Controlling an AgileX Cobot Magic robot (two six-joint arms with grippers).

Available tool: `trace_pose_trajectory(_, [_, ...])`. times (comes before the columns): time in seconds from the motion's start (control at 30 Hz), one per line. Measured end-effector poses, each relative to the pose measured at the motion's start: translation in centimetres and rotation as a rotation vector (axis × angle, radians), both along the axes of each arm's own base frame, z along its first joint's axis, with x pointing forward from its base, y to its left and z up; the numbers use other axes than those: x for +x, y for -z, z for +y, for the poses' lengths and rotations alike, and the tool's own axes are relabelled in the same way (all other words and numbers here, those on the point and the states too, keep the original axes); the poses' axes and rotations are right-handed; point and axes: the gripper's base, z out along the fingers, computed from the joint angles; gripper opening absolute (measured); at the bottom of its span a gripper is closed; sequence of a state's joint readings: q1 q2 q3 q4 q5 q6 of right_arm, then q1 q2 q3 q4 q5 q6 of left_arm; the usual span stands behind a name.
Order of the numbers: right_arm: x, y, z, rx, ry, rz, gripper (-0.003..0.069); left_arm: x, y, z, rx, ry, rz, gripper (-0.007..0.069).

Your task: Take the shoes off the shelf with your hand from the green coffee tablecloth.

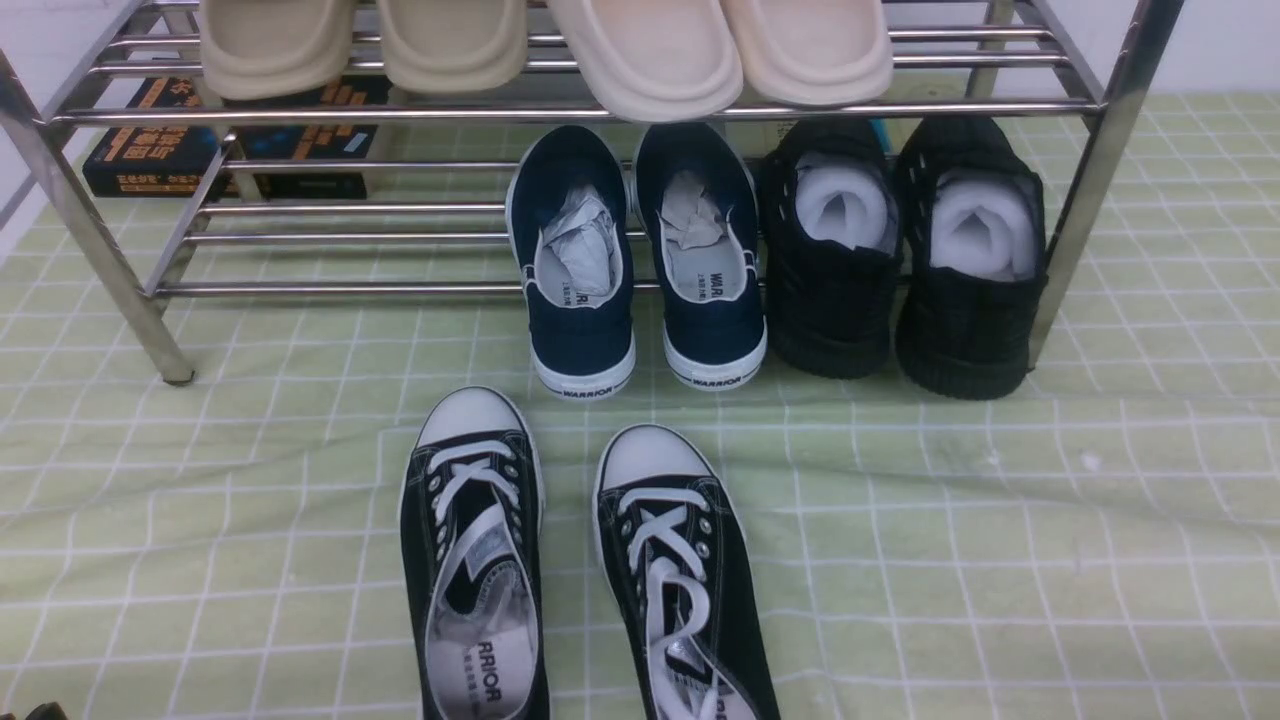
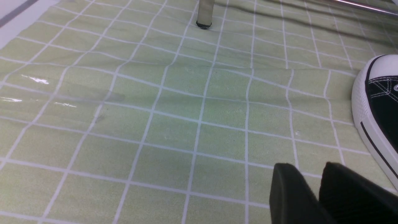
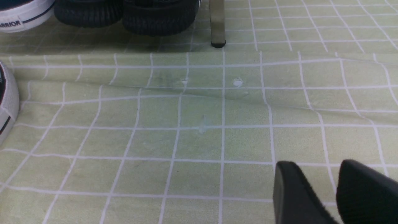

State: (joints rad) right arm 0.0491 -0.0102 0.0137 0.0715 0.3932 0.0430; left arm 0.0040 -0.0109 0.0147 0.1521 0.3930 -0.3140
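Observation:
The pair of all-black knit shoes (image 1: 900,260) with white stuffing sits at the right end of the chrome shelf's (image 1: 600,110) lower tier, heels toward me. Their black soles also show in the right wrist view (image 3: 124,14), beside the shelf leg (image 3: 217,25). The green tablecloth (image 1: 1000,550) lies under everything. My left gripper (image 2: 311,169) hangs low over bare cloth, its jaws close together and empty. My right gripper (image 3: 318,165) hangs over bare cloth short of the black shoes, its jaws a little apart and empty. Of my arms, only the tip of the left gripper shows in the front view.
Navy WARRIOR slip-ons (image 1: 640,270) sit left of the black shoes. Black canvas sneakers with white toe caps (image 1: 580,570) stand on the cloth in front; one toe shows in the left wrist view (image 2: 379,102). Beige slippers (image 1: 540,45) lie on the top tier. Books (image 1: 160,140) lie behind.

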Motion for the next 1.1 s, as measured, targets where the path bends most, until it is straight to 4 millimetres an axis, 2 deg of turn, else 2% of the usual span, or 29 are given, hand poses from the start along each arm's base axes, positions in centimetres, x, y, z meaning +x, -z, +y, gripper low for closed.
trace_pose_trajectory(0.53, [0.0, 0.0, -0.8, -0.218, 0.017, -0.01, 0.0239, 0.0, 0.0, 0.0, 0.0, 0.0, 0.0, 0.0197])
trace_pose_trajectory(0.83, [0.1, -0.1, -0.8, -0.225, 0.019, -0.017, 0.0239, 0.0, 0.0, 0.0, 0.0, 0.0, 0.0, 0.0209])
trace_pose_trajectory(0.87, [0.1, -0.2, -0.7, -0.188, 0.022, -0.025, 0.0239, 0.0, 0.0, 0.0, 0.0, 0.0, 0.0, 0.0211])
trace_pose_trajectory(0.93, [0.2, -0.2, -0.3, 0.026, 0.039, -0.041, 0.0239, 0.0, 0.0, 0.0, 0.0, 0.0, 0.0, 0.0212])
trace_pose_trajectory(1.03, [0.2, -0.5, 0.6, 0.533, 0.083, -0.031, 0.0239, 0.0, 0.0, 0.0, 0.0, 0.0, 0.0, 0.0214])
trace_pose_trajectory(1.1, [0.2, -0.8, 0.9, 0.811, 0.108, -0.006, 0.0239, 0.0, 0.0, 0.0, 0.0, 0.0, 0.0, 0.0216])
